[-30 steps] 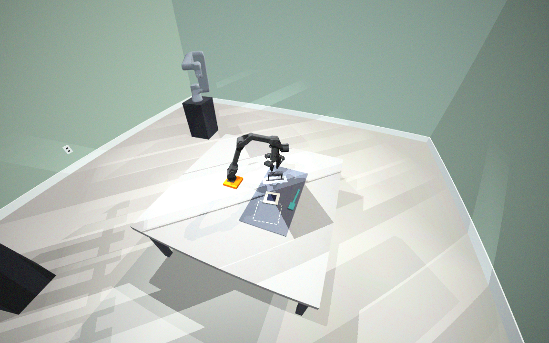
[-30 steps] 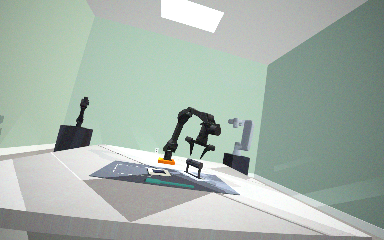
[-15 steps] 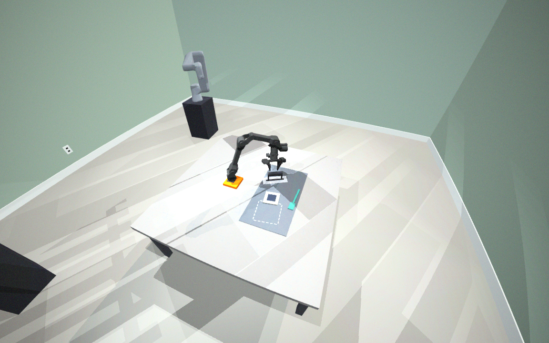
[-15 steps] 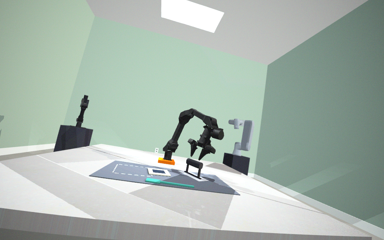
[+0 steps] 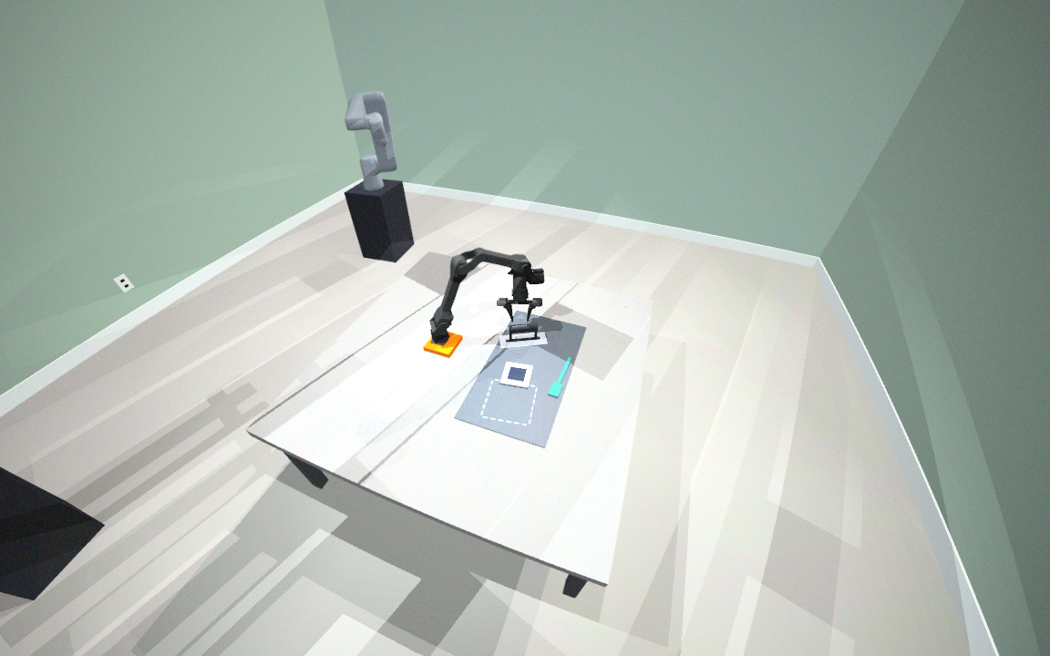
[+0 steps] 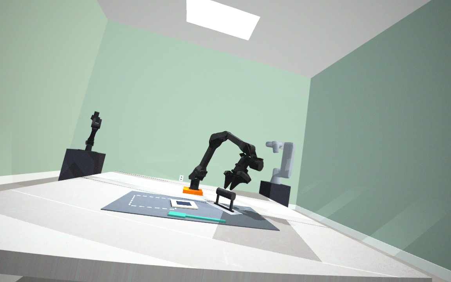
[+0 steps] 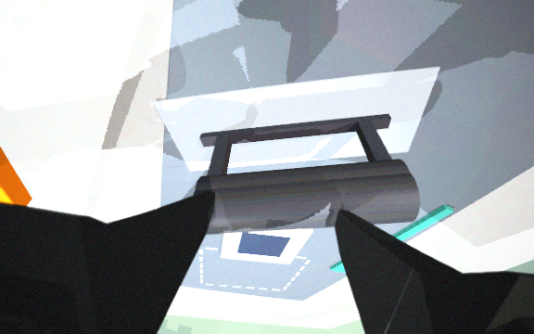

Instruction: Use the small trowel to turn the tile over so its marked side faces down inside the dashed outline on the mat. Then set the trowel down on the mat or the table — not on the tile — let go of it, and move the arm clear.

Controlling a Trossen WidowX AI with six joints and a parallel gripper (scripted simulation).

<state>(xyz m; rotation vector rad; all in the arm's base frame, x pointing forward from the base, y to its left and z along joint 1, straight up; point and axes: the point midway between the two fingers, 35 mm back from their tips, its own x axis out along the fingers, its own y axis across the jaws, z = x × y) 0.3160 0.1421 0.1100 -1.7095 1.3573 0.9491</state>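
The trowel (image 5: 524, 328) (image 6: 225, 193) (image 7: 378, 192) has a thick dark cylindrical handle on two posts over a thin white plate. It stands upright on the grey mat (image 5: 547, 425) (image 6: 262, 223). My gripper (image 5: 519, 319) (image 6: 228, 189) (image 7: 276, 202) is open and empty, just above the handle. In the wrist view the two fingertips are spread along the handle's length, not across it. The white tile (image 5: 517, 374) (image 6: 184, 203) (image 7: 263, 245) lies flat, dark blue marked side up. It overlaps the near end of the dashed outline (image 5: 507, 422) (image 7: 254, 288), mostly outside it.
A teal spatula-shaped tool (image 5: 555, 390) (image 6: 177, 214) (image 7: 426, 223) lies beside the tile along the mat's edge. My orange base (image 5: 451, 347) (image 6: 192, 191) stands on the table beside the mat. A grey arm (image 5: 385, 138) (image 6: 287, 161) stands on a pedestal beyond the table.
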